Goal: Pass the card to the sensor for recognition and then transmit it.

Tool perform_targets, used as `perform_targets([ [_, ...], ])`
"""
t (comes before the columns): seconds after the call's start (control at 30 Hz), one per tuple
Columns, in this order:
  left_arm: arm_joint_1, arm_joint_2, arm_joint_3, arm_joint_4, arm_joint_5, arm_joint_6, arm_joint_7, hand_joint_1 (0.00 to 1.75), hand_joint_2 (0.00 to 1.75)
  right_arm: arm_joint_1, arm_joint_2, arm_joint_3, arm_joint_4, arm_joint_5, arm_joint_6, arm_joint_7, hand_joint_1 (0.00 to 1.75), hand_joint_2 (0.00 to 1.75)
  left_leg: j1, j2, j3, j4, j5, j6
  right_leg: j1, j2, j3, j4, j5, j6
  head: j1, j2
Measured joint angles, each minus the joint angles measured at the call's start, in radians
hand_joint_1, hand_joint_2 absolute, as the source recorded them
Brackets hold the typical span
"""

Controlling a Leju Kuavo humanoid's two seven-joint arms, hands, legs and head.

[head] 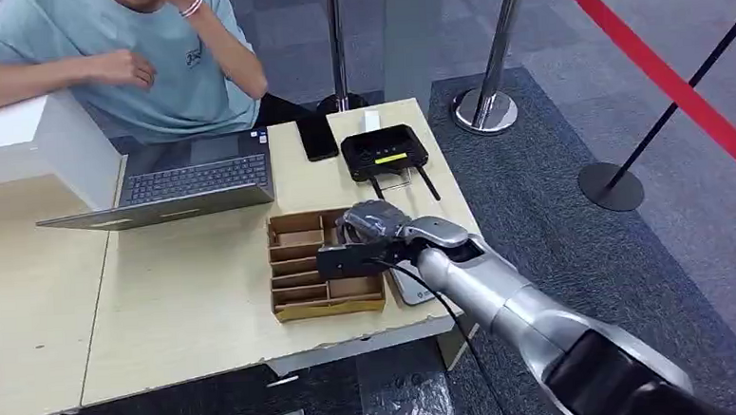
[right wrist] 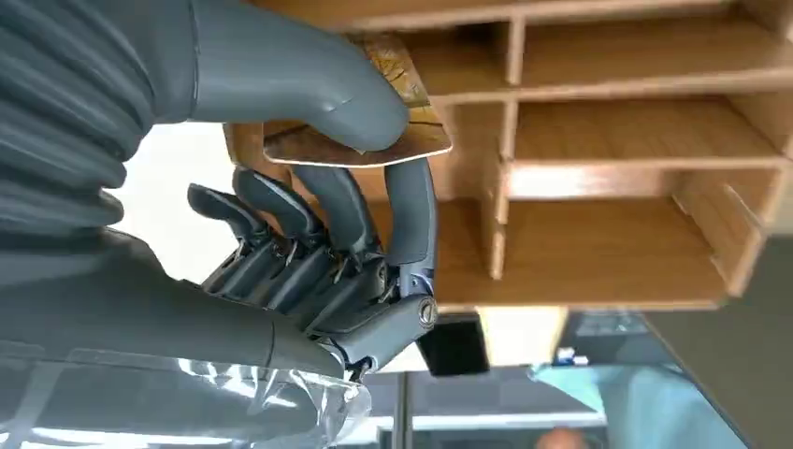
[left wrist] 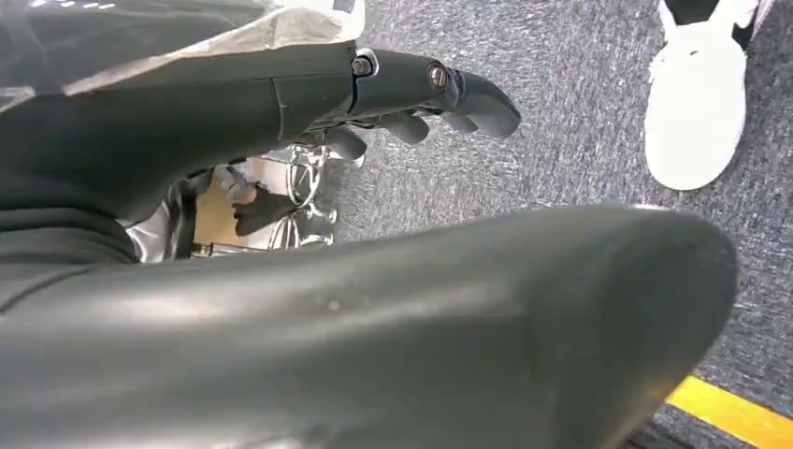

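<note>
In the right wrist view the card (right wrist: 360, 136), brown and wood-patterned, sits in the upper middle of the frame, pinched between the thick grey thumb above it and a dark fingertip below; the right hand (right wrist: 318, 196) is clamped on it. The other dark fingers (right wrist: 281, 210) curl in beneath the card. Behind it lies the wooden divided tray (right wrist: 617, 187).

In the head view the right hand (head: 377, 228) hovers at the centre of the frame over the tray's (head: 301, 268) right side, the silver arm rising from the lower right. A black remote controller lies just above it on the counter (head: 188, 293).

The left hand (left wrist: 411, 103), upper middle of its wrist view, hangs over grey carpet with its fingers apart, holding nothing.
</note>
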Motion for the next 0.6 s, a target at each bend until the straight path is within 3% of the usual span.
perform_targets([
  [0.6,0.000,0.001,0.000,0.000,-0.003,-0.008,-0.033,0.00,0.00,-0.141,0.055,-0.027,-0.008,-0.042,-0.019,-0.016,1.75,1.75,0.000,0.000,-0.001,0.000,0.000,0.000,0.000,0.000,-0.001,0.000,0.000,0.000,0.000,0.000],
])
